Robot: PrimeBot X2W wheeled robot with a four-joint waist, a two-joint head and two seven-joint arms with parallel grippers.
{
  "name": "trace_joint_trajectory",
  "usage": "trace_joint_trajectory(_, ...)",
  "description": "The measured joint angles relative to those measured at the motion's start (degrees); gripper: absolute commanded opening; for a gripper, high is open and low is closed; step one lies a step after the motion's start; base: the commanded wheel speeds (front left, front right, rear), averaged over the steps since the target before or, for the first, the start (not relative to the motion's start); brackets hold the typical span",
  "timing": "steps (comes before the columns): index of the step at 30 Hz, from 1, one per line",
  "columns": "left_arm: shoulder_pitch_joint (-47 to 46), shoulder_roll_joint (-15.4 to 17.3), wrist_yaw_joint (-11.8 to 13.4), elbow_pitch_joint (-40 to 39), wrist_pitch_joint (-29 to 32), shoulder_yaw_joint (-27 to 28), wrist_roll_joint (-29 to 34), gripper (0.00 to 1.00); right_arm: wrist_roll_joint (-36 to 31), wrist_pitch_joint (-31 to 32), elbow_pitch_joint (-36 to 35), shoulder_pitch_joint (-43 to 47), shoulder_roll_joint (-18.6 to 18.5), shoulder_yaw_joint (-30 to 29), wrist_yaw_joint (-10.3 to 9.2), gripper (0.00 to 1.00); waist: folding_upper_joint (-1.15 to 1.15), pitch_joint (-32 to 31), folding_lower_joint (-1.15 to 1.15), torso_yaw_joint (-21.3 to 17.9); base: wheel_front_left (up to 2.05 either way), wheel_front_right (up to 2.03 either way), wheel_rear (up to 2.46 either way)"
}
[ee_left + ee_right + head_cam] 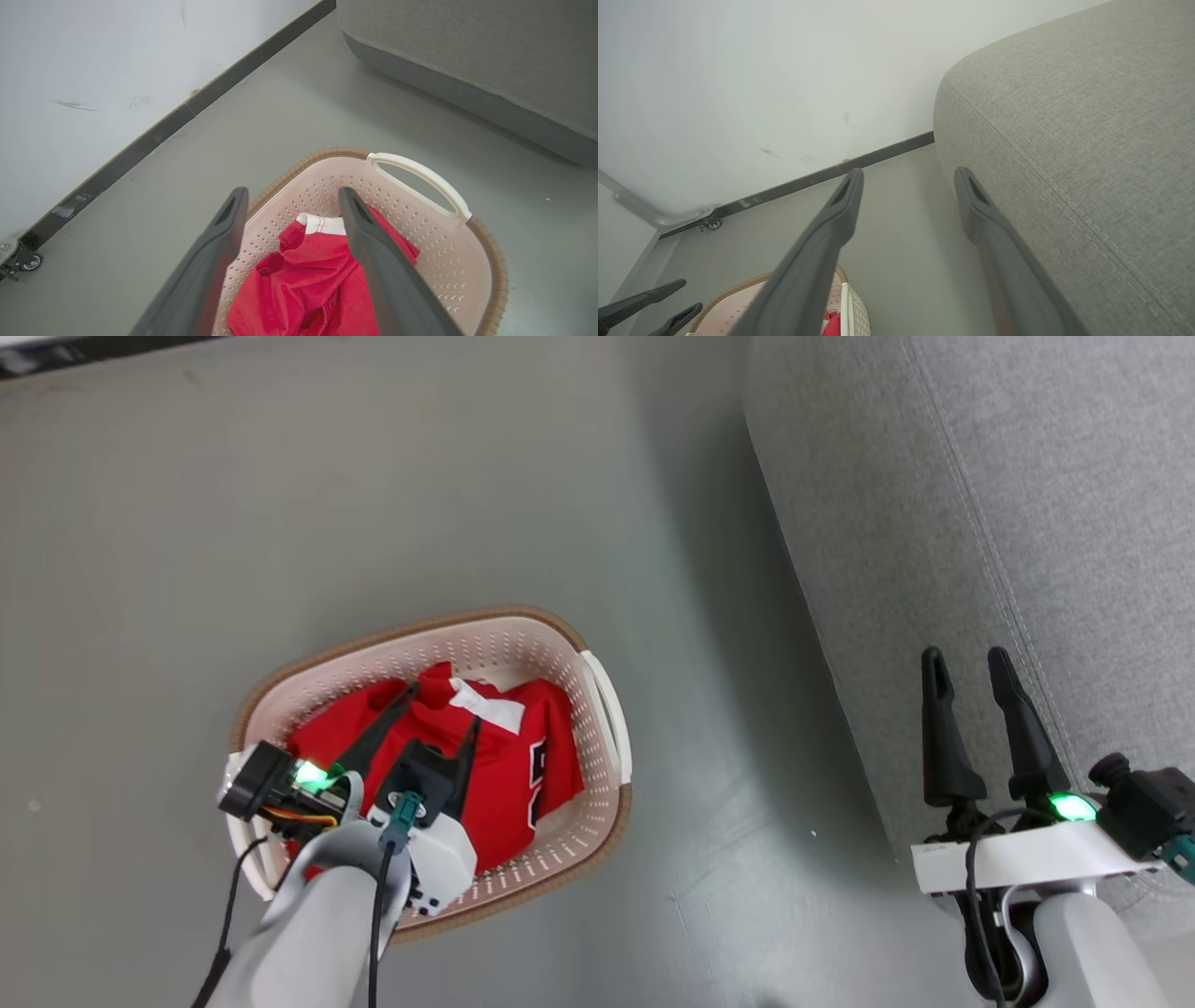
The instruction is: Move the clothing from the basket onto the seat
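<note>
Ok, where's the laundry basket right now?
In the head view the basket sits on the grey floor at lower left, holding the red clothing, below the open left tool, with the seat off to its right.

This looks like a bare test room dressed with a few home things, not a lived-in house. The floor point(373, 476) is smooth plain grey with no rug, and the wall point(93, 56) is blank white with a dark skirting strip point(140, 144) and some scuffs point(77, 106). A small caster point(712, 224) under a pale tubular frame point(644, 212) stands by the wall. The domestic part is a grey upholstered seat point(1074, 476) and a laundry basket point(504, 649) of red clothing point(509, 784) on the floor near it.
</note>
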Motion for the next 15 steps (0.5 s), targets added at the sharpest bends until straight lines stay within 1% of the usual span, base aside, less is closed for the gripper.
trace_joint_trajectory(11,-4.08,1.60,0.07,4.46,1.81,-0.66,2.47,1.00,2.49,-0.05,-0.36,-3.53,0.01,2.23,0.00,1.00,0.00,5.19,0.00,-2.94,0.00,0.00,0.00)
trace_joint_trajectory(13,-5.07,2.34,0.07,5.35,2.01,-0.66,2.71,1.00,3.16,-0.05,-0.64,-4.58,0.01,2.58,0.00,1.00,0.00,6.48,0.00,-3.70,0.00,0.00,0.00)
trace_joint_trajectory(15,-5.86,2.56,0.48,5.77,2.11,-0.23,2.71,1.00,3.44,-0.05,-0.82,-5.06,0.01,2.83,0.00,1.00,0.00,7.31,0.00,-4.18,0.00,0.00,0.00)
